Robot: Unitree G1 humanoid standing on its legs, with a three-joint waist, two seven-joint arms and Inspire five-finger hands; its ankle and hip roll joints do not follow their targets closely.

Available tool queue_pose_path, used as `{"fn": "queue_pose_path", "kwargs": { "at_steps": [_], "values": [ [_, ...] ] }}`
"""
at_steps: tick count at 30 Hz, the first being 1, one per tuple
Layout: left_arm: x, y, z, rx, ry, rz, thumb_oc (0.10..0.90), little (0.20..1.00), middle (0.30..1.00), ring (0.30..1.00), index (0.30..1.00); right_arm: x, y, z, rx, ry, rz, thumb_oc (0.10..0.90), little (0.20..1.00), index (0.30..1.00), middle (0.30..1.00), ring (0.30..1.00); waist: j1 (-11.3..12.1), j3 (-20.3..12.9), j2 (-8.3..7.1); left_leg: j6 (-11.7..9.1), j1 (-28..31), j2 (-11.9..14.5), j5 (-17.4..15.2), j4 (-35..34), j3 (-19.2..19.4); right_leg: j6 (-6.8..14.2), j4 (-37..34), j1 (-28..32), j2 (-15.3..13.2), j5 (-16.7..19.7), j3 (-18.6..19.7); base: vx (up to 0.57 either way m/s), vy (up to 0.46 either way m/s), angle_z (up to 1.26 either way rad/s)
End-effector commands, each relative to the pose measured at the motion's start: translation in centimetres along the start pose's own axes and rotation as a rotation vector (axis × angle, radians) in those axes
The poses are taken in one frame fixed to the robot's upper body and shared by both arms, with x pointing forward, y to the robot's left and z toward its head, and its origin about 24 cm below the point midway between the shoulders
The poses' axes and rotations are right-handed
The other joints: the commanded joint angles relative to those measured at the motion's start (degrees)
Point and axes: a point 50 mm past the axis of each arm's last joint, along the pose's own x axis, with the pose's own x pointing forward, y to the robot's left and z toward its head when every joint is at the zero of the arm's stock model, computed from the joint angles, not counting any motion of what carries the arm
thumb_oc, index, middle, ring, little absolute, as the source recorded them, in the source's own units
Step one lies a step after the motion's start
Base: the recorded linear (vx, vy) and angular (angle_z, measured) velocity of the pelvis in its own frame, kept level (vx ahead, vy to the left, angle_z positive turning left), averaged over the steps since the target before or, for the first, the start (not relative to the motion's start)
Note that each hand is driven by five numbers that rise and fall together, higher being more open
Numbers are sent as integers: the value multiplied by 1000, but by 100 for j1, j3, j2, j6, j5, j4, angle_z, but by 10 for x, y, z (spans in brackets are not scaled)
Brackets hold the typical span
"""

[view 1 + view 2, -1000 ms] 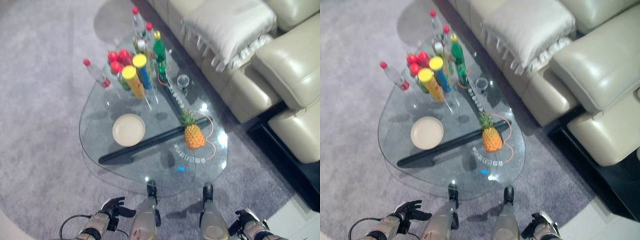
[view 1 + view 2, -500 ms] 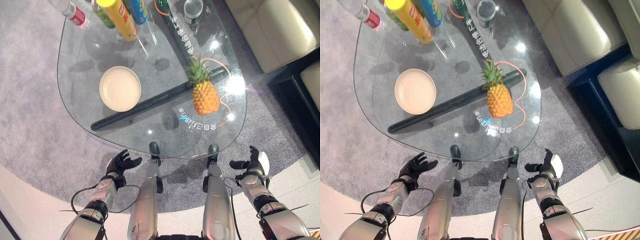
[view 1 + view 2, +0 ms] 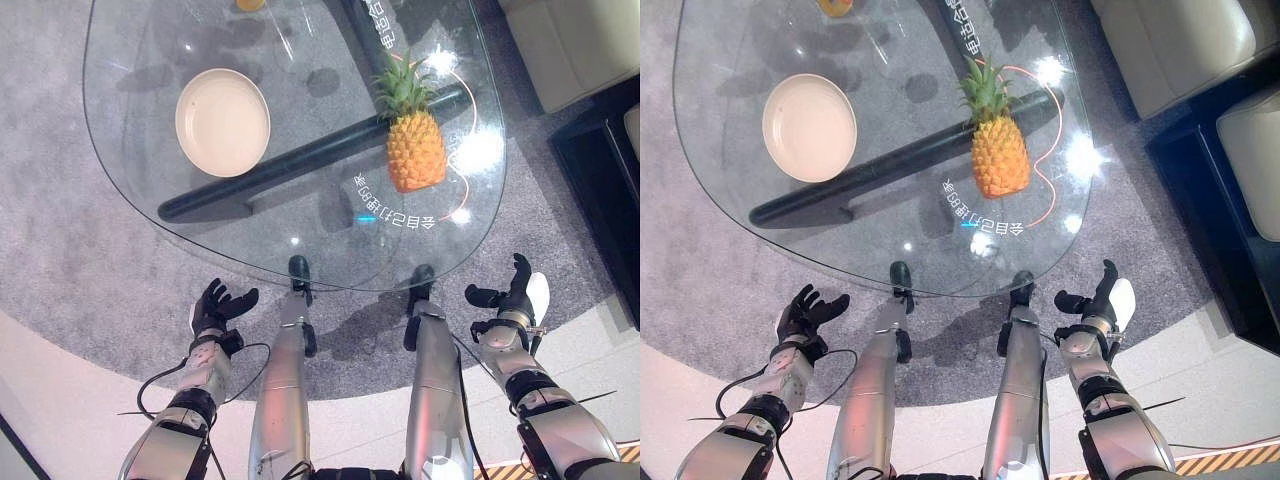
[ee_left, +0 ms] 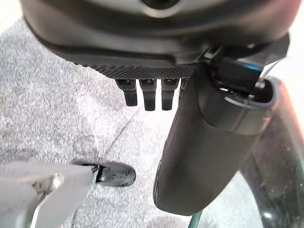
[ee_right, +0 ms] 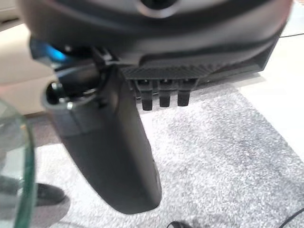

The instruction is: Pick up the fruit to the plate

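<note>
Pineapple [image 3: 414, 150] standing or lying on the glass table [image 3: 130, 120], toward the right half, leafy crown pointing away from the robot, an orange cord curving round it on the far and right sides. Cream plate [image 3: 222, 122] empty, well apart to the left on the same glass, a dark bar beneath the tabletop running between the two. Likely heavy for its size and stiff, with a rough, knobbly rind offering good friction; crown leaves spiky and prone to bending or tearing, so a poor handle. Best taken round the widest part of the orange body, fingers on one flank and thumb on the other, perhaps with the second hand steadying the opposite side given the weight. Glass surface hard and slick, so liable to slide or roll if nudged before the grasp closes; worth setting down gently on the plate to avoid a knock. Left hand [image 3: 213, 305] low beside the near table edge, fingers spread and relaxed, holding nothing. Right hand [image 3: 512, 295] likewise below the near edge, fingers straight, thumb out to the side, white cover on the back of the hand, empty. White lettering printed on the glass near the pineapple, inverted but legible; no other legible label.
</note>
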Motion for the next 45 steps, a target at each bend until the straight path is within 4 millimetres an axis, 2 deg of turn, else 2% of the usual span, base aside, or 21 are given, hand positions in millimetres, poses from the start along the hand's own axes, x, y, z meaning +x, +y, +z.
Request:
{"fn": "queue_pose_path", "kwargs": {
  "at_steps": [1,5,8,11,14,19,22,26,27,29,32,40,45],
  "values": [
    [4,23,18,-35,-68,95,800,900,900,900,900,7,-16,6,47,-43,-60,800,900,900,900,900,126,-89,-183,81,-366,-270,-742,960,-253,-55,-269,-163,204,359,-278,0,0,0],
    [5,22,19,-22,-63,87,800,900,900,900,900,11,-22,11,82,-37,-102,800,900,900,900,900,138,-89,-184,68,-404,-264,-741,973,-270,-59,-293,-198,211,377,-277,0,0,0],
    [4,24,17,-15,-56,88,800,900,900,900,900,19,-38,14,197,-1,-198,800,900,900,900,900,159,-89,-186,51,-386,-252,-734,938,-270,-49,-355,-166,194,401,-303,0,0,0],
    [3,26,14,-6,-55,84,800,900,900,900,900,27,-63,25,357,-9,-363,800,900,900,900,900,164,-89,-185,42,-363,-245,-723,885,-282,-39,-415,-135,177,439,-313,15,-20,0],
    [1,28,10,-5,-57,81,800,900,900,900,900,33,-91,47,511,-74,-556,800,900,900,900,900,166,-89,-162,40,-336,-253,-717,818,-268,-36,-450,-116,174,452,-333,0,0,0],
    [-2,26,6,-9,-58,79,800,900,900,900,900,28,-114,90,674,-254,-694,800,900,900,900,900,148,-89,-154,44,-331,-286,-684,713,-265,-38,-506,-130,169,485,-359,0,0,0],
    [-2,27,7,-12,-57,78,800,900,900,900,900,20,-121,118,733,-389,-699,800,900,900,900,900,120,-89,-158,57,-304,-312,-658,628,-265,-19,-549,-131,153,505,-358,0,0,0],
    [-3,25,5,-14,-57,69,800,900,900,900,900,2,-116,149,722,-574,-635,800,900,900,900,900,82,-89,-154,74,-268,-349,-603,516,-262,-8,-632,-130,143,544,-350,5,44,3],
    [-3,26,3,-26,-55,70,800,900,900,900,900,-9,-112,162,715,-663,-595,800,900,900,900,900,57,-89,-142,81,-258,-356,-580,479,-242,-9,-662,-131,141,545,-334,1,72,2],
    [-4,26,2,-33,-54,74,800,900,900,900,900,-22,-106,171,705,-735,-559,800,900,900,900,900,27,-89,-152,83,-242,-362,-572,458,-231,-8,-688,-117,137,540,-327,-1,55,1],
    [-7,27,-2,-43,-54,78,800,900,900,900,900,-44,-92,181,689,-833,-454,800,900,900,900,900,-22,-89,-165,85,-250,-372,-553,440,-208,-5,-721,-120,131,532,-303,-1,40,0],
    [-10,22,-13,-53,-25,62,800,900,900,900,900,-75,-64,201,608,-973,-210,800,900,900,900,900,-36,-89,-147,83,-173,-385,-496,342,-134,-28,-803,-38,117,507,-316,2,26,0],
    [-12,16,-19,-52,-8,50,800,900,900,900,900,-89,-53,213,583,-1024,-78,800,900,900,900,900,-14,-89,-139,75,-137,-387,-477,301,-109,-50,-850,9,111,504,-332,11,22,-7]
  ]
}}
